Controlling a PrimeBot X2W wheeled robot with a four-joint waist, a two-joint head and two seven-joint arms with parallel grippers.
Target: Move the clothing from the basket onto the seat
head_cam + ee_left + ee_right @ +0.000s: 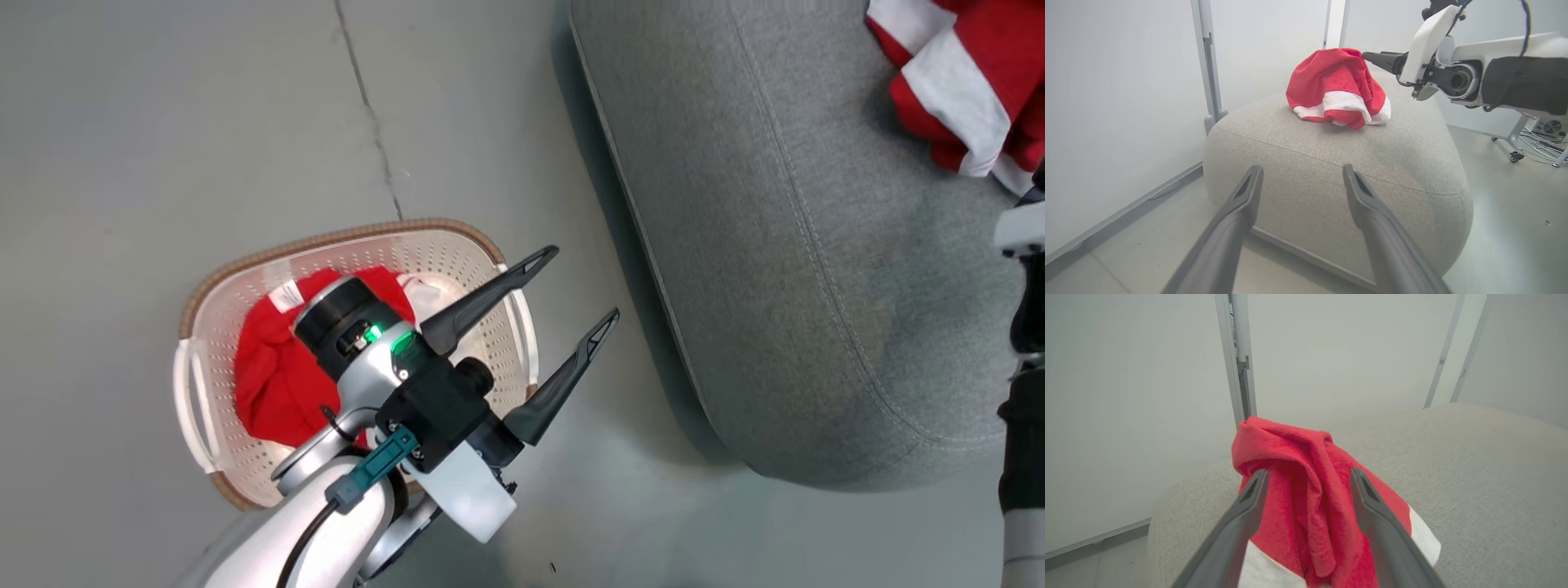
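Hovering above the basket, over the handle on its seat side, my left gripper has both fingers spread wide with nothing between them, tips aimed toward the seat. The basket stands on the grey floor, near the seat but apart from it. A red garment lies bunched inside it with a small white label at its upper edge, and my forearm hides part of it. Over on the seat, my right gripper is also parted. Its fingers stand on either side of a raised fold of the striped garment, and I cannot tell whether the cloth touches the pads. From my left wrist, that garment sits in a heap on the seat's top, toward the far end by the pale wall. It is red with a broad white band along its lower edge, and one right finger meets its upper side.
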